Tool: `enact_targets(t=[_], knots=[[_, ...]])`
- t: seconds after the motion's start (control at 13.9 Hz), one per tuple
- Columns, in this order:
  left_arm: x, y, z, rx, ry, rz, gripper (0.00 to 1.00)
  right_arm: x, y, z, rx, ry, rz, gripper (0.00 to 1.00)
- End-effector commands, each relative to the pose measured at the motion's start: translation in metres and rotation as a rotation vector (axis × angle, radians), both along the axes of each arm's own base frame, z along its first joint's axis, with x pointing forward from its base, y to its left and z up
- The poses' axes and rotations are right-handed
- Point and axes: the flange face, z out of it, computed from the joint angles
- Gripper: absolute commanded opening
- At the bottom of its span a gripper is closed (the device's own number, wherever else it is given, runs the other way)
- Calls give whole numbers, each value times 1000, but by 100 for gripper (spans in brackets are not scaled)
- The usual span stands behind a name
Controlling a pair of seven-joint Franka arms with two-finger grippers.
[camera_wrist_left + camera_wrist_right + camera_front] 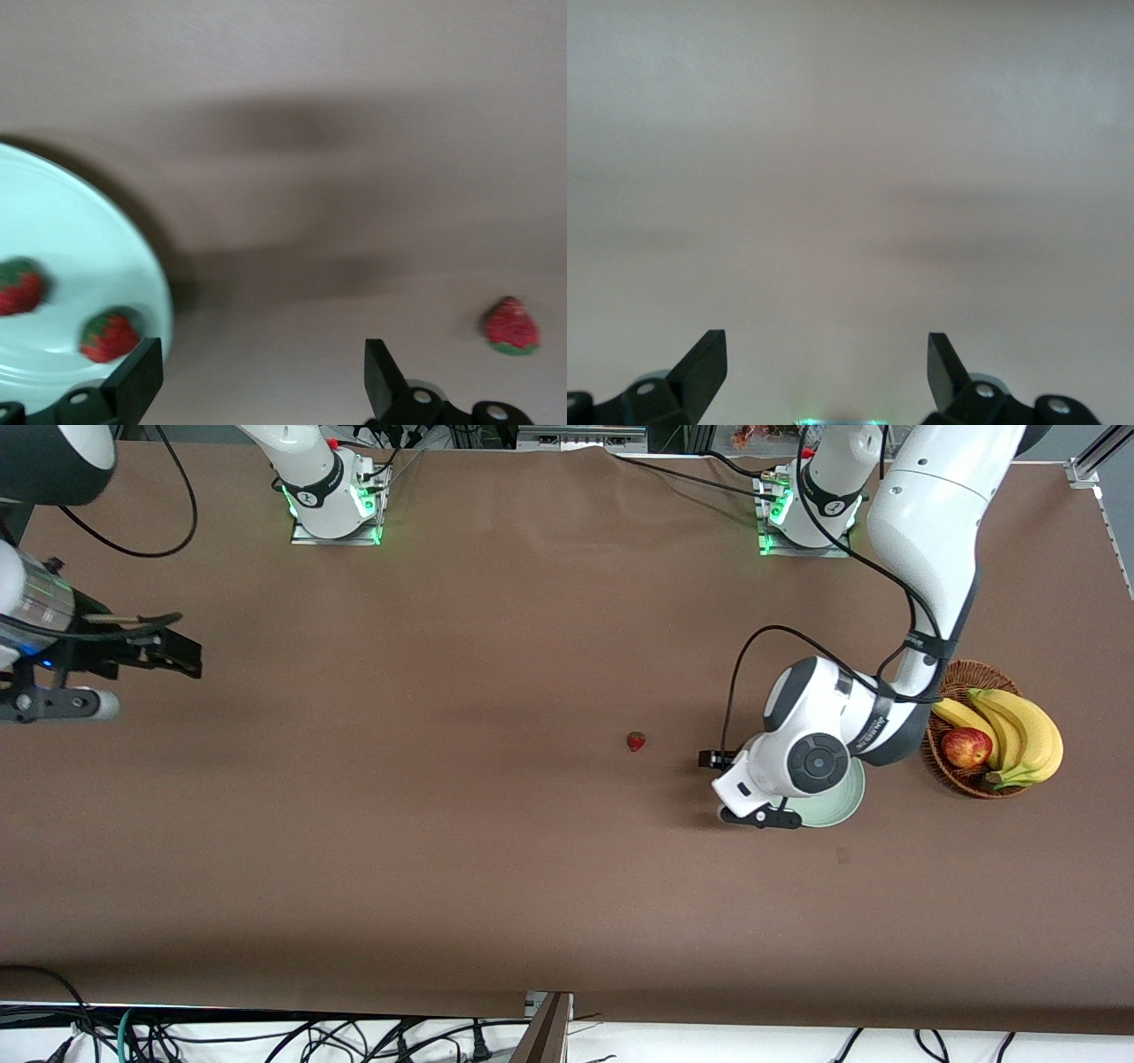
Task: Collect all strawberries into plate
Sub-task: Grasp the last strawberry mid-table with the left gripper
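Note:
The pale mint-green plate (849,802) lies beside the basket, mostly under the left arm's wrist. In the left wrist view the plate (80,257) holds two strawberries (19,288) (109,335). A third strawberry (636,741) lies on the bare table, toward the right arm's end from the plate; it also shows in the left wrist view (511,326). My left gripper (261,381) is open and empty, over the table at the plate's rim, between the plate and the loose strawberry. My right gripper (190,657) is moving, open and empty over bare table at the right arm's end; its jaws also show in the right wrist view (827,372).
A brown wicker basket (946,775) with bananas (1019,731) and a red apple (966,747) stands beside the plate, toward the left arm's end of the table. Cables hang along the table's front edge.

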Motion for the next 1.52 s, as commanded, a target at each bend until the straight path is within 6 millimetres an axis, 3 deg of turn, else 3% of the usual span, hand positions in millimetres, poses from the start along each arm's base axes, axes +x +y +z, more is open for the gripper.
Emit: enact_targets(t=[0.0,0.14,0.29,0.43,0.51,1.01,1.23,1.44], knots=[[-9,-40,-3,-1,-31,44,100,-28,-4,-5,-19,19,13,100],[-12,-48,-7,13,-37,86,100,-42,-4,-4,-18,27,34,100],[-12,-48,-7,15,-37,84,100,-55,-15,25,-17,-31,8,100],[-12,-49,-7,14,-37,85,100,-60,-24,36,-20,-54,-9,100],[-12,-48,-7,16,-39,83,100,-59,-36,34,-14,-47,-25,100],[-14,-53,-8,14,-36,85,100,-58,-46,24,1,-4,85,100],[-28,-90,-16,-2,-79,94,100,-54,-50,20,3,3,70,100],[-42,-131,-40,-21,-123,161,100,-54,-48,19,21,3,65,100]])
